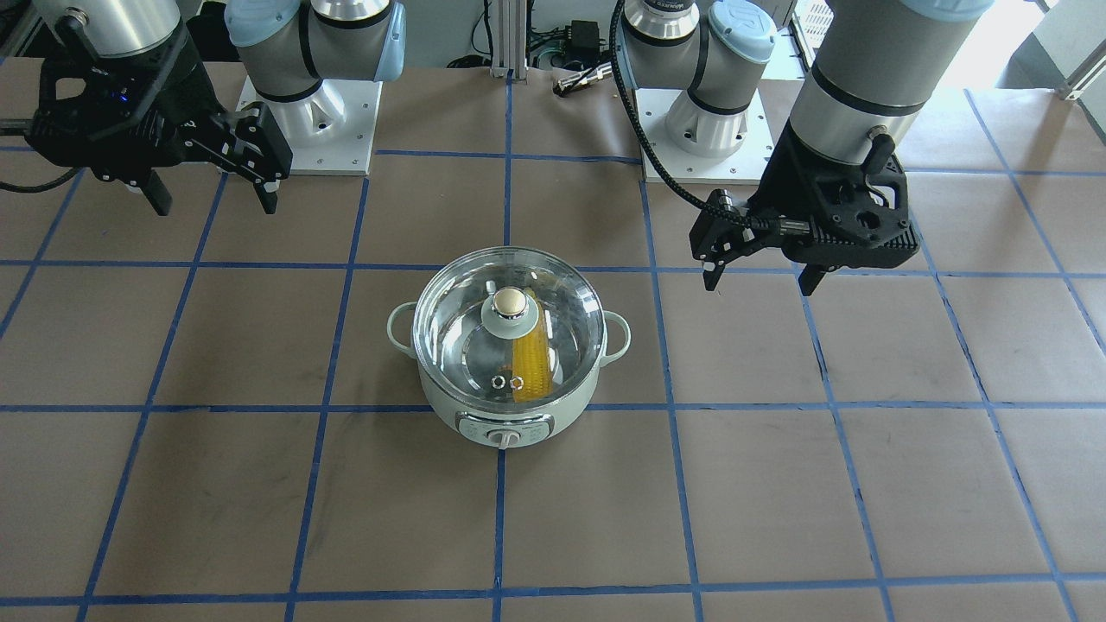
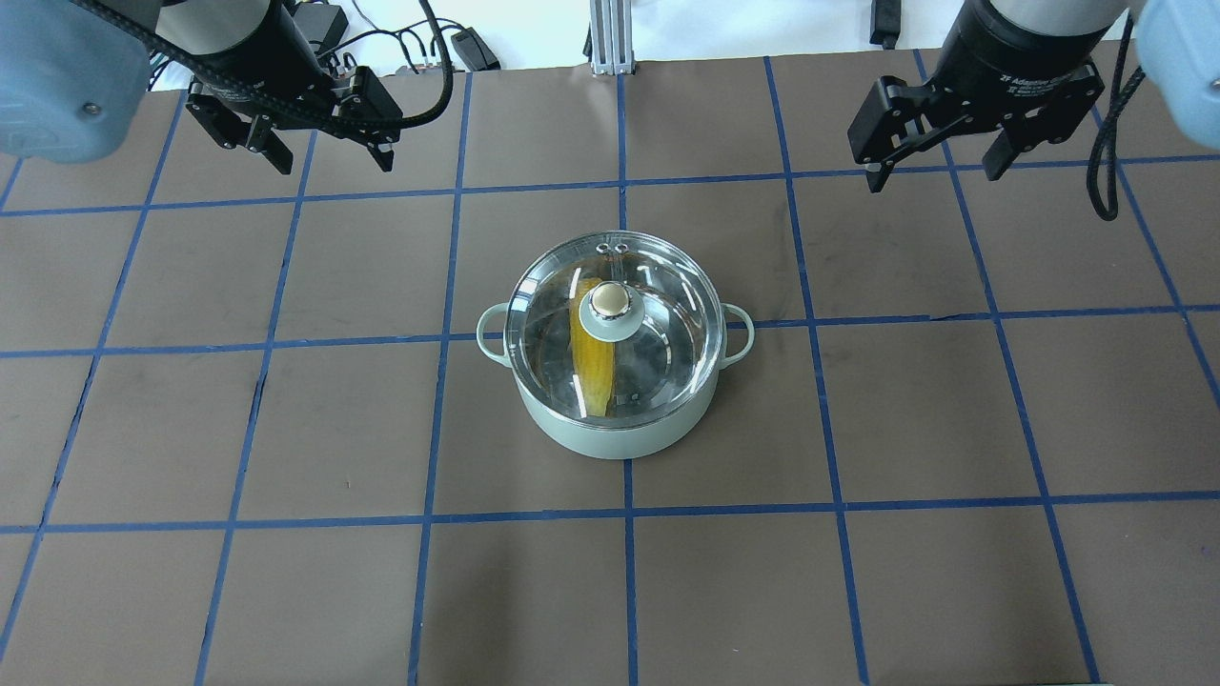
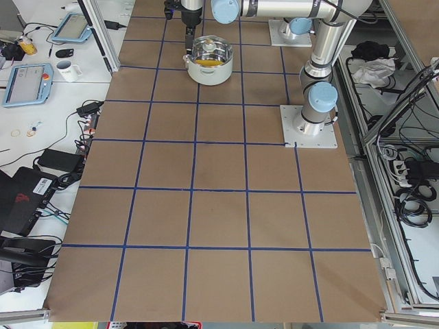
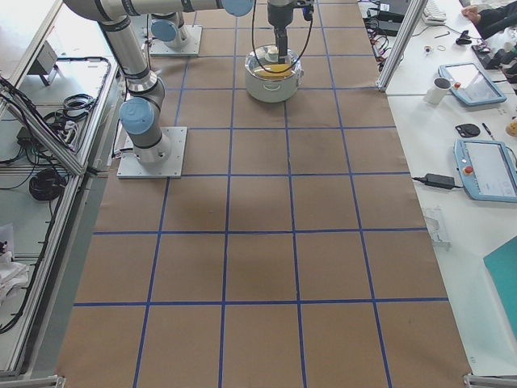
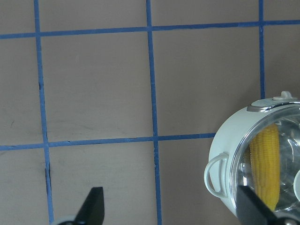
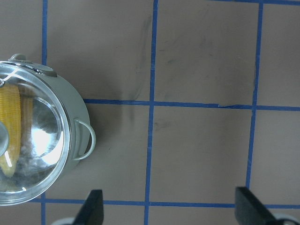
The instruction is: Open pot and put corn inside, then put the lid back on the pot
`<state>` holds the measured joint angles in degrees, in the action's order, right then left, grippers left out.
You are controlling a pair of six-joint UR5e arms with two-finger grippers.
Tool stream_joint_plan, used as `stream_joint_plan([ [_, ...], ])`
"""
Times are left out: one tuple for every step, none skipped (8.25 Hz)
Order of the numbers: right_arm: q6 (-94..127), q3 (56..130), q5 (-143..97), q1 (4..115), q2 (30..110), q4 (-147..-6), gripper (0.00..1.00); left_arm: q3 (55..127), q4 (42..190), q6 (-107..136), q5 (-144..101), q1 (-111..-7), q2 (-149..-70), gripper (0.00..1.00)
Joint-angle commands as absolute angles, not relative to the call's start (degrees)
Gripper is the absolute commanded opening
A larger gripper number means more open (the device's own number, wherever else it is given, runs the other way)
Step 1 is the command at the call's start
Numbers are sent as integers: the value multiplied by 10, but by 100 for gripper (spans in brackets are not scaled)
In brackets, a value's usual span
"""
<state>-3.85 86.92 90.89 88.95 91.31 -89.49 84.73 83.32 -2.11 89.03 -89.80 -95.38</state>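
Note:
The mint-green pot stands at mid-table with the clear glass lid seated on its rim. The yellow corn lies inside, seen through the glass. The same shows from overhead: the pot, the lid and the corn. My left gripper is open and empty, raised behind and to the left of the pot. My right gripper is open and empty, raised behind and to the right. The left wrist view shows the pot and corn; the right wrist view shows the pot.
The brown table carries a blue tape grid. The two arm bases stand at the robot's side of the table. Side benches with tablets and a mug lie beyond the table edges.

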Motion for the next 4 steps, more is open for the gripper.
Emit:
stream_joint_plan([
  [-39,869,908,889,913,-892,100,847,833,-21,890,-898,-954,100],
  [-40,869,908,889,913,-892,100,847,834,-22,890,-898,-954,100],
  [-40,869,908,889,914,-891,100,847,834,-22,890,-898,-954,100],
  [-41,869,909,889,913,-891,100,847,834,-22,891,-898,-954,100],
])
